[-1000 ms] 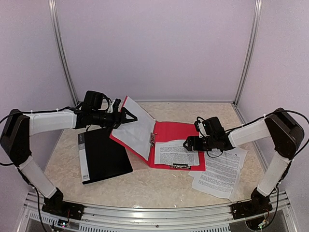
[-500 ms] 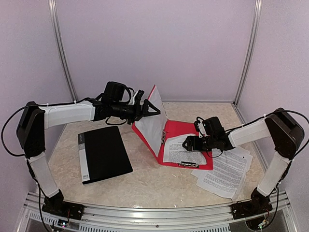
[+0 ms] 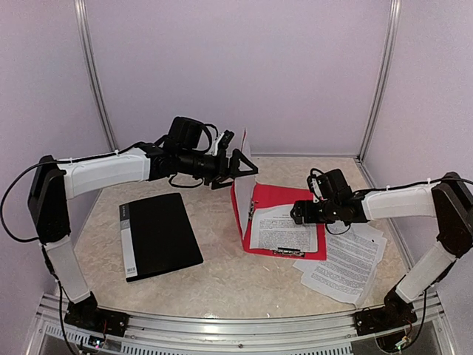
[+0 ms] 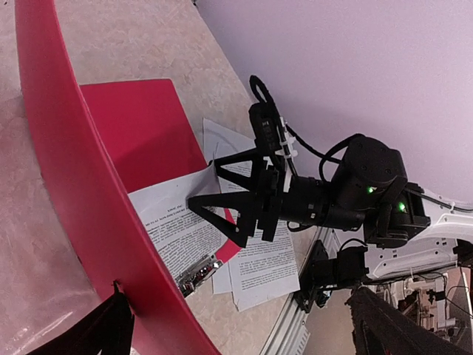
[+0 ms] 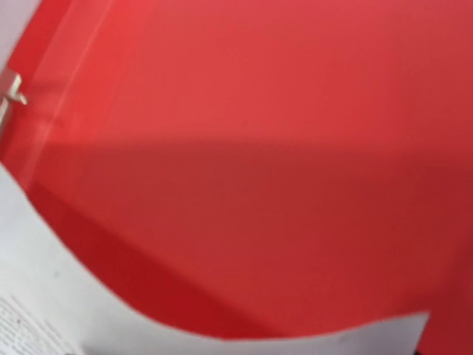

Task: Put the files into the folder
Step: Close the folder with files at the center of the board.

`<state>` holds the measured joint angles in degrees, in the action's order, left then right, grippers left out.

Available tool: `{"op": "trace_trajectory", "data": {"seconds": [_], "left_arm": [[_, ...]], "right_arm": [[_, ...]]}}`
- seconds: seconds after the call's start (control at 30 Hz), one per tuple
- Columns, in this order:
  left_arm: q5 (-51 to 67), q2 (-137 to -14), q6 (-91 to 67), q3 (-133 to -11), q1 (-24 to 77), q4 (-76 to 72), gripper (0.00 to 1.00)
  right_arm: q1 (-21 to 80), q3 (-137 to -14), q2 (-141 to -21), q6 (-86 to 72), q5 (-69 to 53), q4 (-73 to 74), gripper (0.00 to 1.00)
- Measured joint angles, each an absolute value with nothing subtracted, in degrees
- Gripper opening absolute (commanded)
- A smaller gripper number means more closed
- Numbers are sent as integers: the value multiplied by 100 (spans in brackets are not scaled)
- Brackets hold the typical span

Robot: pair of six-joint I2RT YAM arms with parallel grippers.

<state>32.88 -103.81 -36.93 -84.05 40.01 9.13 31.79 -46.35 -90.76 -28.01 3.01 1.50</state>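
White links [image 3: 103, 174], black joints [image 3: 46, 200], thin cables [image 3: 7, 194], triangular claws [image 3: 250, 163].

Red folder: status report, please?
Left gripper open by upright cover. Right gripper open above sheet in folder. More sheets lie outside. Black binder lies aside.

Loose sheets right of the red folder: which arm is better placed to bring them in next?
Probably right: the right fingers hover over the folder's open half, beside the loose sheets; the left fingers are at the raised cover, farther away.
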Motion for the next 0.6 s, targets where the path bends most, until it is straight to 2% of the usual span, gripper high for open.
{"op": "trace_trajectory", "data": {"seconds": [0.3,0.6], "left_arm": [[3605,-10785,-3546,-9085,4289,947,99],[4018,-12217,-3256,-10385,4797,1205,99]], "right_arm": [[2947,-4635,-8333,-2810,762,655,91],[2228,-4727,-7397,-2764,1022,1396,92]]}}
